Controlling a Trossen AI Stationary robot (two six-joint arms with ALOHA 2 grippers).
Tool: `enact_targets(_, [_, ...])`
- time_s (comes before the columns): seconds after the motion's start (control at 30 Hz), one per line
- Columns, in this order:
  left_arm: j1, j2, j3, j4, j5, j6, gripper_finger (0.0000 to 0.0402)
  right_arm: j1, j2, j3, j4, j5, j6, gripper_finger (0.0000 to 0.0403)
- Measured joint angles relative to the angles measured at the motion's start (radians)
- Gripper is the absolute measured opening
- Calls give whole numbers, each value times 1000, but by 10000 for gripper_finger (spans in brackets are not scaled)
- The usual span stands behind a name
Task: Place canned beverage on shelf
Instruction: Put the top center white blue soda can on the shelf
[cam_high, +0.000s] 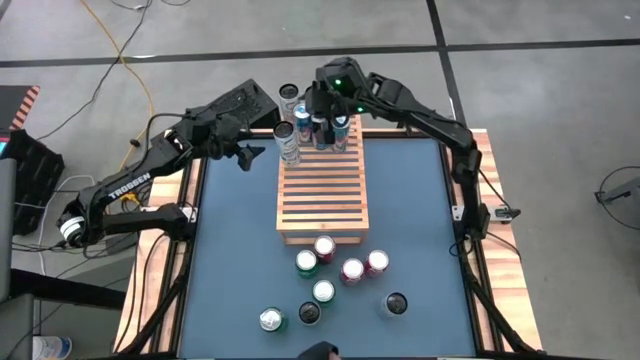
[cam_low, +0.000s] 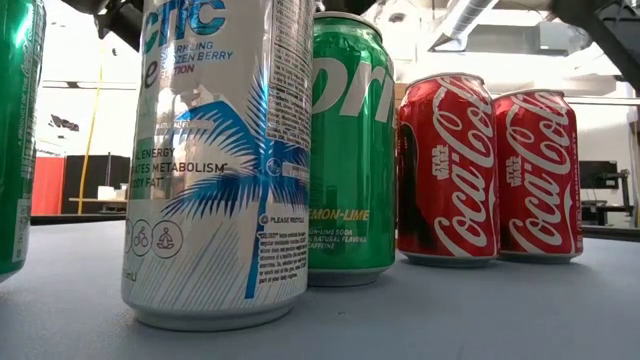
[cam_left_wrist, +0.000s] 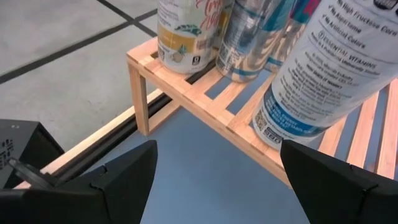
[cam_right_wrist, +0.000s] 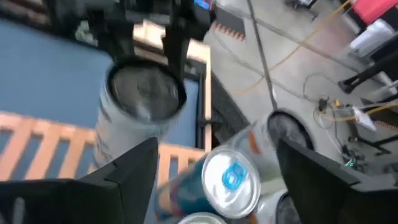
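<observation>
High view shows the job partly done: the shelf (cam_high: 322, 190), a pale wooden rack with many parallel slats, carries a cluster of about 5 cans (cam_high: 318, 125) at its far end, 1 of them a tall white can (cam_high: 287, 142) at the far left corner, while the near two-thirds of the slats stay bare. On the blue table (cam_high: 230, 260) just near of the shelf, about 8 loose cans (cam_high: 335, 285) wait, so most of the stocking is left.

The right gripper (cam_high: 335, 112) hangs over the far cluster, and the right wrist view shows its 2 dark fingers (cam_right_wrist: 121, 180) spread wide with nothing between them; a blue-topped can (cam_right_wrist: 229, 180) stands below the gap, apparently just set down. The left gripper (cam_high: 248, 153) waits just left of the shelf's far left corner, its fingers also wide apart and empty.

The cans are smooth, glossy aluminium cylinders with printed labels: in the low view, 2 red cola cans (cam_low: 490, 170), a green lemon-lime can (cam_low: 350, 150) and a taller silver can (cam_low: 220, 160) with a blue palm print. The shelf looks like light bamboo, with square legs lifting it off the matte blue tabletop.
</observation>
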Motion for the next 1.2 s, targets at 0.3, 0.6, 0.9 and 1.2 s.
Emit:
enact_targets(0.3, [0,0,0,6,11,-20,328,-2,16,0,-2,62,-26,309])
enact_targets(0.6, [6,-30,0,175,137,22,328,-2,-139,3,3,-203,97,309])
enact_targets(0.9, [9,-66,0,167,85,18,328,18,-33,-3,148,-341,181,312])
enact_targets(1.2, [8,-65,0,97,91,-28,328,19,39,0,160,-370,206,312])
